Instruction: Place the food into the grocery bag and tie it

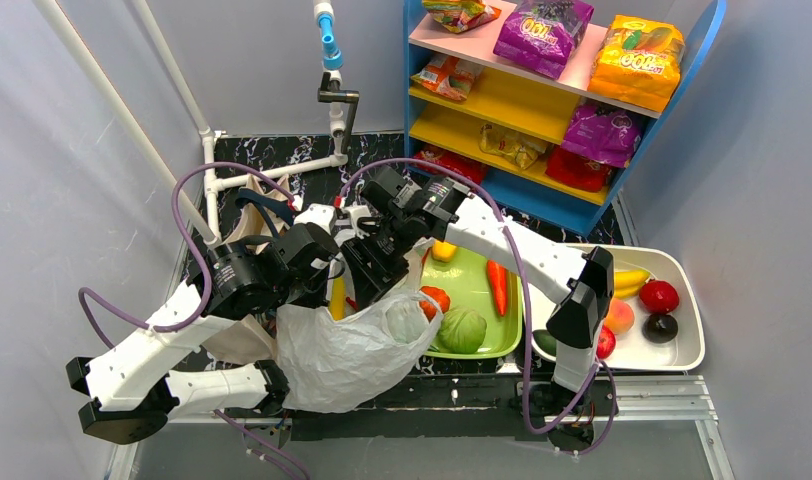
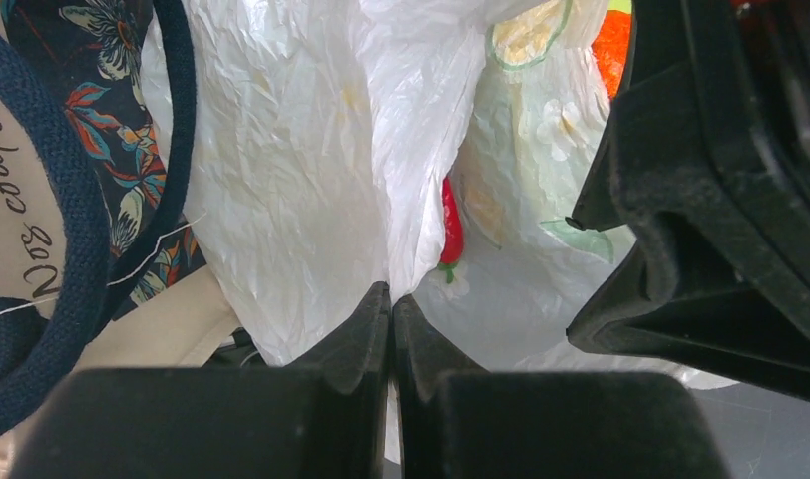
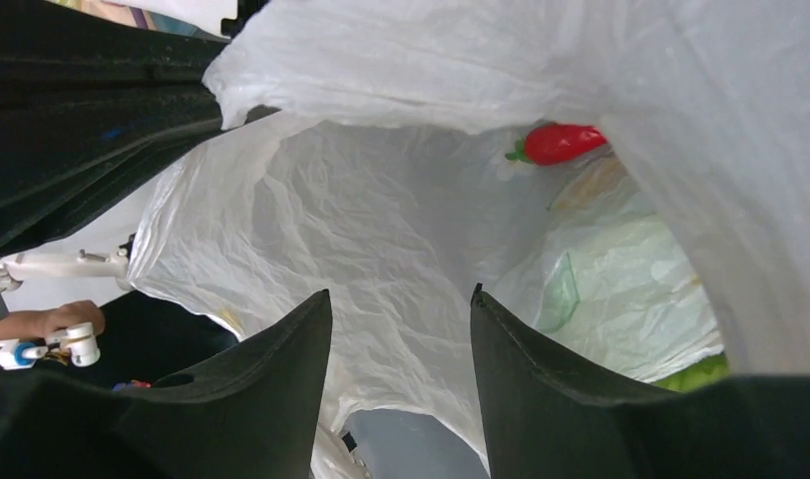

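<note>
The white grocery bag (image 1: 347, 350) hangs crumpled at the table's front edge, its mouth held up between both arms. My left gripper (image 2: 392, 296) is shut on a fold of the bag's film (image 2: 301, 180); in the top view it (image 1: 327, 285) is at the bag's upper left rim. My right gripper (image 3: 401, 299) is open, its fingers in the bag's open mouth with nothing between them. A red chilli (image 3: 561, 143) lies in the bag. The purple packet (image 1: 542, 35) and the orange-yellow packet (image 1: 637, 60) lie on the shelf. The banana (image 1: 630, 280) and the peach (image 1: 619, 316) lie in the white tray (image 1: 682, 355).
A green tray (image 1: 477, 275) right of the bag holds a carrot (image 1: 498, 285), a cabbage (image 1: 462, 330) and a tomato (image 1: 435, 298). A floral cloth tote (image 2: 42, 200) lies left of the bag. The blue and yellow shelf (image 1: 522, 110) stands at the back right. A white pipe frame (image 1: 212, 150) stands at the back left.
</note>
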You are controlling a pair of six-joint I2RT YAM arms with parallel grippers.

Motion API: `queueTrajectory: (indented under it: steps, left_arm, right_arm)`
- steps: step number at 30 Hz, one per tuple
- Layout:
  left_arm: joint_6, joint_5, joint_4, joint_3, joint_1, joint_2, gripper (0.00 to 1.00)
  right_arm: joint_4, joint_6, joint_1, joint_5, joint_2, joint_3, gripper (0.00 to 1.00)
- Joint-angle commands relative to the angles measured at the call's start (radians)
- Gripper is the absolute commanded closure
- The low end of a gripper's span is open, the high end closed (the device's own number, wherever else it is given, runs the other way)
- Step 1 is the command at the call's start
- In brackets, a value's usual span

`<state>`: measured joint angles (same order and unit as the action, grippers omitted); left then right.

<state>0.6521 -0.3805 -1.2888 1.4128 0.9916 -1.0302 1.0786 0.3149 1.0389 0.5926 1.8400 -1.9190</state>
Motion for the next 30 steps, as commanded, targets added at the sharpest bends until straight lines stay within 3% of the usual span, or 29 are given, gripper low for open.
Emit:
queueTrajectory:
  steps: [1,11,21,30]
  left_arm:
    - [0.015,-0.012,-0.034,-0.001,0.002,0.013,1.00]
    - [0.034,-0.008,-0.024,-0.011,0.002,0.015,1.00]
    - [0.037,0.009,0.014,-0.033,0.003,-0.003,1.00]
    - [0.010,0.026,0.045,-0.035,0.003,-0.027,1.00]
  right_arm:
    - [-0.027,0.003,0.001,-0.037,-0.028,-0.040,0.40]
    - [-0.011,0.026,0.002,-0.244,-0.151,0.010,0.40]
    - [-0.027,0.170,-0.009,-0.545,-0.432,0.313,0.40]
    - [0.123,0.346,-0.048,-0.792,-0.672,0.570,0.28]
